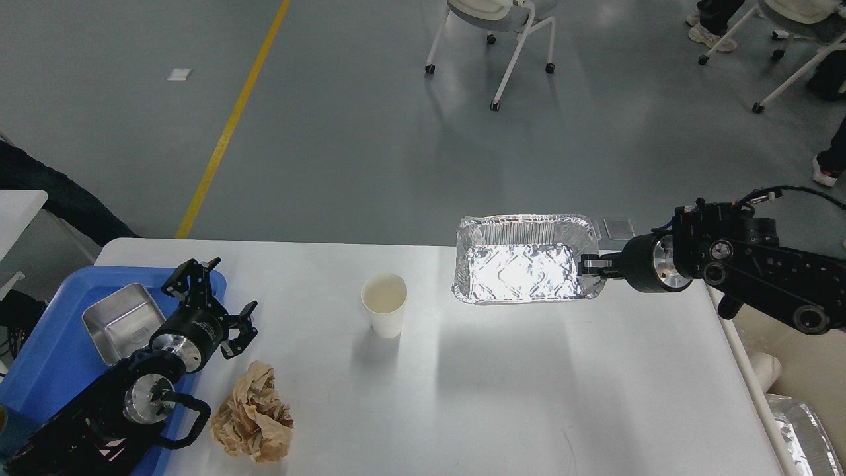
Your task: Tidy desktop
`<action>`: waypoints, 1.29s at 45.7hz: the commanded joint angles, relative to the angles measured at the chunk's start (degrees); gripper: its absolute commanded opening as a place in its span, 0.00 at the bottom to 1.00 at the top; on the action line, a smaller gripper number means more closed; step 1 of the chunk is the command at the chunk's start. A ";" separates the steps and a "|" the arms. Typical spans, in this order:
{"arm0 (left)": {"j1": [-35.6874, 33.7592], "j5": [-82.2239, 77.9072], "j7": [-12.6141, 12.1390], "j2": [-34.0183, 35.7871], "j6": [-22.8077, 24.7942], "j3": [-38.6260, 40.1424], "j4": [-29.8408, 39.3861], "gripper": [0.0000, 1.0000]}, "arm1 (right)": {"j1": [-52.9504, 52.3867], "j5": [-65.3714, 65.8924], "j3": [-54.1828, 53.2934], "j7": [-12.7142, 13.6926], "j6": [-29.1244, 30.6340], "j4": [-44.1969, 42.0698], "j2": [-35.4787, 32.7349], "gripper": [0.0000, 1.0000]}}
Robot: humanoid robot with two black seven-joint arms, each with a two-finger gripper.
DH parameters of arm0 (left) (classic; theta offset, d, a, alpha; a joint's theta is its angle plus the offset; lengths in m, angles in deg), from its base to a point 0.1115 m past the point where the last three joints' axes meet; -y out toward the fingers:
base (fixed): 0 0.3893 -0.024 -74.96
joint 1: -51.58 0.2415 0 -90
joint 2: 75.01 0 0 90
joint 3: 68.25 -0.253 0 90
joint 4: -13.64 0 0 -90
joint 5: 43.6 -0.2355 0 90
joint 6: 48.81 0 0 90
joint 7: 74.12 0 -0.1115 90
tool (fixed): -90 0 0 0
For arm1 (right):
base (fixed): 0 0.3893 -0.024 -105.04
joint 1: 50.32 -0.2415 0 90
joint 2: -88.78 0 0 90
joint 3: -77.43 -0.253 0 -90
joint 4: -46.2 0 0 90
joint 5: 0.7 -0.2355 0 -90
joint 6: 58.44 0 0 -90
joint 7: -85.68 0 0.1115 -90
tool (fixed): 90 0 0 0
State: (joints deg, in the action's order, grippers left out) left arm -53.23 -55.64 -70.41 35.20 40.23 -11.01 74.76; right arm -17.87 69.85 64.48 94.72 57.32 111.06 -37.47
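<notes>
Desktop [502, 396]: white, filled the lower view, its far edge against the grey floor.
Right gripper [590, 266]: fingers were pinched on the right rim of a foil tray [525, 268], which was held above the far edge of the desktop, open side up, its shadow on the surface below.
Left gripper [210, 301]: fingers were spread wide and held nothing; it hung over the right edge of a blue tray [46, 350].
Blue tray: sat at the left end of the desktop, with a steel pan [122, 320] in it.
Paper cup [384, 304]: stood upright near the middle, left of the foil tray.
Crumpled brown paper [253, 413]: lay near the front, just right of the left arm.
</notes>
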 commanded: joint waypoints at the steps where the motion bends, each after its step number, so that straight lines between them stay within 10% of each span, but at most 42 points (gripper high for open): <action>1: -1.36 0.00 0.16 7.80 -0.19 -5.28 2.16 0.97 | -0.02 -0.07 0.03 0.01 -0.01 0.00 -0.22 0.00; 27: -11.73 -21.08 0.59 60.54 1.21 -21.64 31.08 0.97 | -0.72 0.02 -0.05 -0.08 -0.10 0.00 -0.05 0.00; 59: -11.73 -41.04 -0.72 69.17 9.22 -25.86 39.78 0.97 | -0.46 0.11 0.03 -0.08 -0.10 0.00 -1.01 0.00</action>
State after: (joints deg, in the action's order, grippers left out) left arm -64.60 -96.67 -70.16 104.93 48.71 -37.03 114.07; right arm -18.45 69.97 64.50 94.64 57.21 111.06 -38.16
